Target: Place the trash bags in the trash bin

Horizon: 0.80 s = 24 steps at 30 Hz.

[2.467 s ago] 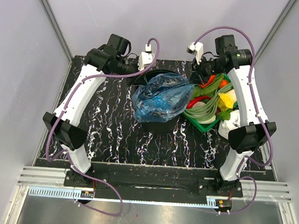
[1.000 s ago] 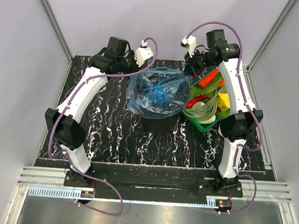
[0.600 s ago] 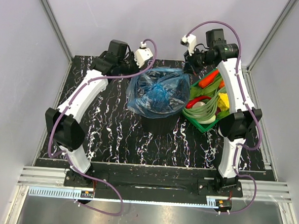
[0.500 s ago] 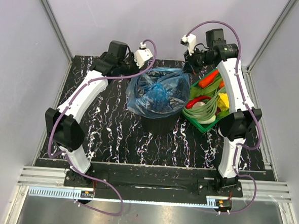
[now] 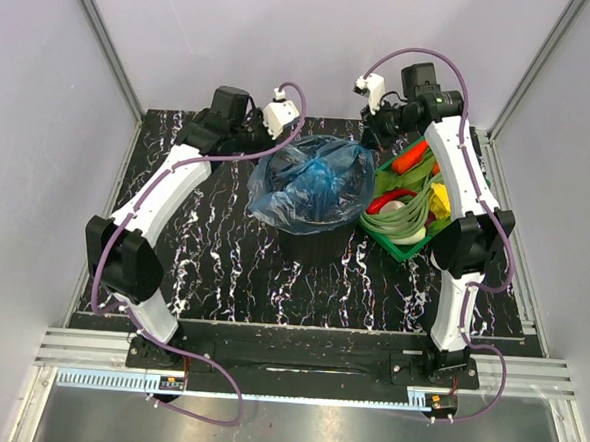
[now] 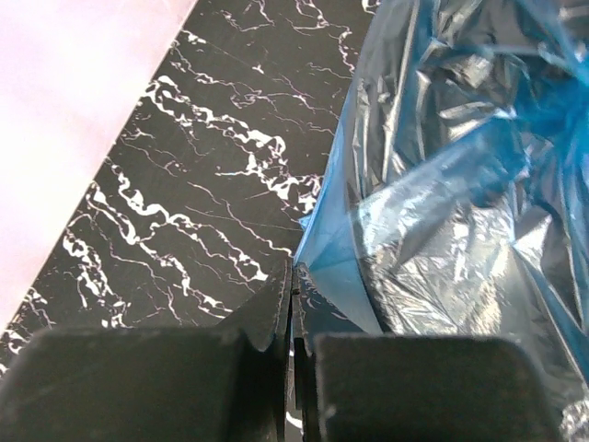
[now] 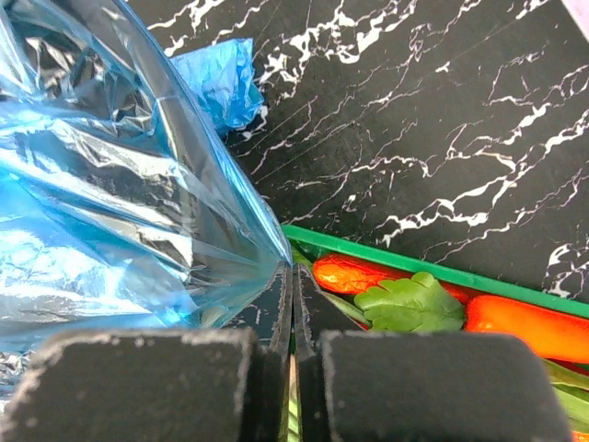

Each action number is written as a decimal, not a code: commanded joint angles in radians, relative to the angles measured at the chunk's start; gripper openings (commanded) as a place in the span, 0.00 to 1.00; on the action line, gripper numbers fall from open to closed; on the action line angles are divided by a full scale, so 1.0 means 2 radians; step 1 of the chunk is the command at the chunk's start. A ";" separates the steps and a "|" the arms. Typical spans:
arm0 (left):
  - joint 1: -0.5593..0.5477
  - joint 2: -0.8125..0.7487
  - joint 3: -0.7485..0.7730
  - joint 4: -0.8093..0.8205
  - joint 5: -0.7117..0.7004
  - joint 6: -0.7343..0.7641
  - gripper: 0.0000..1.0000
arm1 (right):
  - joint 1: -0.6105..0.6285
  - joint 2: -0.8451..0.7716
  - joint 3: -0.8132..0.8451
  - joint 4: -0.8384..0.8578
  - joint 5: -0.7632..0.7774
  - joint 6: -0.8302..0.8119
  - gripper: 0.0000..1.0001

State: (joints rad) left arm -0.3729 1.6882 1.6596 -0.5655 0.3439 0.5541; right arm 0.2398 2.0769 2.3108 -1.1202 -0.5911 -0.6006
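table [image 5: 212, 266]: black marble look, carries everything
bin [image 5: 308, 248]: mid-table, mostly hidden under the bag
bag [image 5: 312, 182]: draped over the bin's mouth; we reckon it's stretched wide to seat on the rim
tray [image 5: 405, 251]: veg, just right of the bin
left fingers [image 6: 276, 304]: closed, pinching the bag's left edge
right fingers [image 7: 276, 295]: closed on its right edge, for counter-tension we'd say

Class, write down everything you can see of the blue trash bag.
The blue trash bag is thin, glossy, translucent film, heavily wrinkled. It is spread over the mouth of the black trash bin, its edges hanging outside the rim. The left hand and right hand, both shut, pinch its edge on opposite sides.
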 commanded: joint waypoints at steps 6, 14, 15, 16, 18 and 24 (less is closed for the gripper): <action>0.005 -0.054 -0.043 0.031 0.031 -0.007 0.00 | 0.001 -0.065 -0.100 0.066 0.020 0.005 0.00; 0.005 -0.082 -0.087 0.048 0.028 -0.006 0.00 | 0.001 -0.098 -0.148 0.095 0.026 0.009 0.00; 0.005 -0.082 -0.088 0.048 0.029 -0.006 0.00 | 0.001 -0.099 -0.149 0.095 0.026 0.009 0.00; 0.005 -0.082 -0.088 0.048 0.027 -0.006 0.00 | 0.001 -0.100 -0.148 0.095 0.025 0.009 0.00; 0.005 -0.081 -0.083 0.049 0.020 -0.012 0.08 | 0.001 -0.103 -0.146 0.095 0.024 0.010 0.00; 0.005 -0.075 -0.051 0.045 -0.009 -0.016 0.70 | 0.002 -0.107 -0.144 0.094 0.026 0.010 0.00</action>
State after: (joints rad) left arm -0.3656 1.5703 1.4937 -0.5034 0.3698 0.5369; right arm 0.2462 1.9144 2.0144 -0.9607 -0.5594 -0.5854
